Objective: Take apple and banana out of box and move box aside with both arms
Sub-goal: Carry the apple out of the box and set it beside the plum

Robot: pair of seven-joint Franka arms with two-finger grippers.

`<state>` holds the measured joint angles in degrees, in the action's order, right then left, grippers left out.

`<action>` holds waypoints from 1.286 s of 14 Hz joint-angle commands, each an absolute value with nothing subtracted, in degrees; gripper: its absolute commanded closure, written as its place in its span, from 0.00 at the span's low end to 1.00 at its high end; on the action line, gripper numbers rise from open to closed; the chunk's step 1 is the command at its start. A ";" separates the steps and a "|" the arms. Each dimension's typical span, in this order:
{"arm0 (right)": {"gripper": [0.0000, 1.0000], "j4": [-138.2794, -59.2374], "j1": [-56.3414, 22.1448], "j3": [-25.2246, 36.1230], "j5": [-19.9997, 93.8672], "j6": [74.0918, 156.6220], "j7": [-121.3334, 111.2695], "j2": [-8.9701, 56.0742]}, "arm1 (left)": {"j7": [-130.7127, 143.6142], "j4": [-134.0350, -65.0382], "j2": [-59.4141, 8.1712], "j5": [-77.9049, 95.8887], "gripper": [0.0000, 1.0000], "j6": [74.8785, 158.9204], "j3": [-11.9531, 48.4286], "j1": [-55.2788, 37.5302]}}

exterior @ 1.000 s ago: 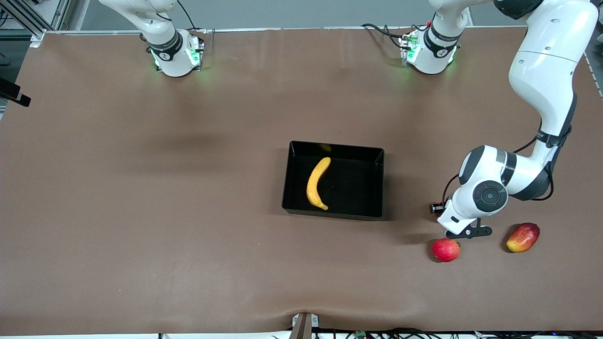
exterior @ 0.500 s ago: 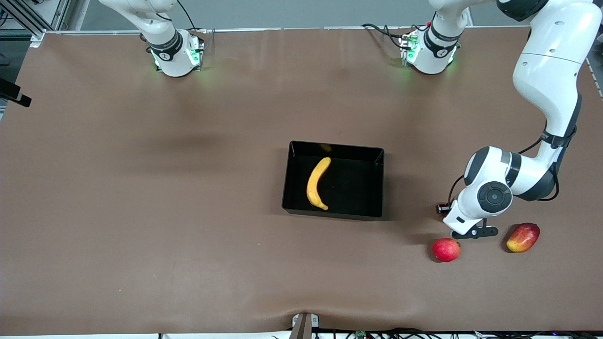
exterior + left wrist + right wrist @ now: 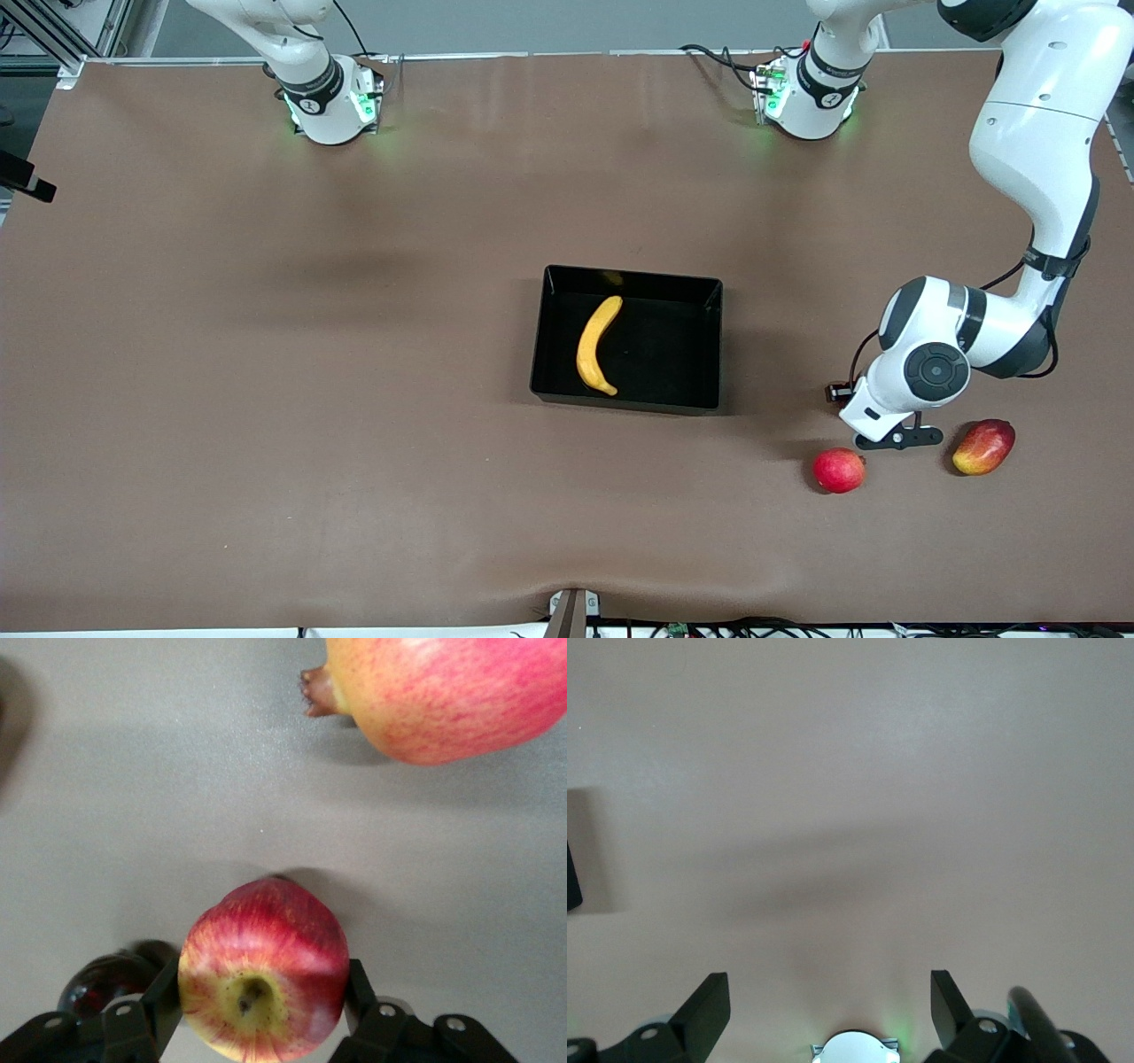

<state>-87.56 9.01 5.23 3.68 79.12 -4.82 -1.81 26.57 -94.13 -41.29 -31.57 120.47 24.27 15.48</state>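
Note:
A yellow banana (image 3: 596, 346) lies inside the black box (image 3: 638, 275) at the middle of the table. The small red apple (image 3: 839, 470) rests on the table toward the left arm's end, nearer the front camera than the box. My left gripper (image 3: 890, 439) hangs low over it, open. In the left wrist view the apple (image 3: 263, 992) shows its yellowish stem end, and a black finger of the left gripper (image 3: 263, 970) stands on each side of it. My right gripper (image 3: 828, 979) is open over bare table by its base, where that arm waits.
A red-and-yellow mango (image 3: 983, 447) lies beside the apple, closer to the left arm's end of the table; a pomegranate fills a corner of the left wrist view (image 3: 443, 691). Brown tabletop (image 3: 310, 399) stretches from the box toward the right arm's end.
The left arm's wrist and gripper have shifted a little toward the mango. The apple, mango, banana and box have stayed where they were.

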 commanded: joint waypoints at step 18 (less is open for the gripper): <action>0.00 -86.57 11.16 4.40 5.27 79.19 -5.27 -0.79 | 51.94 -89.83 -34.08 -27.42 0.00 115.04 43.16 1.17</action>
<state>-87.52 9.75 5.23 4.14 79.33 -4.82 -1.28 50.12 -92.07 -30.39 -26.90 114.20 43.43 4.72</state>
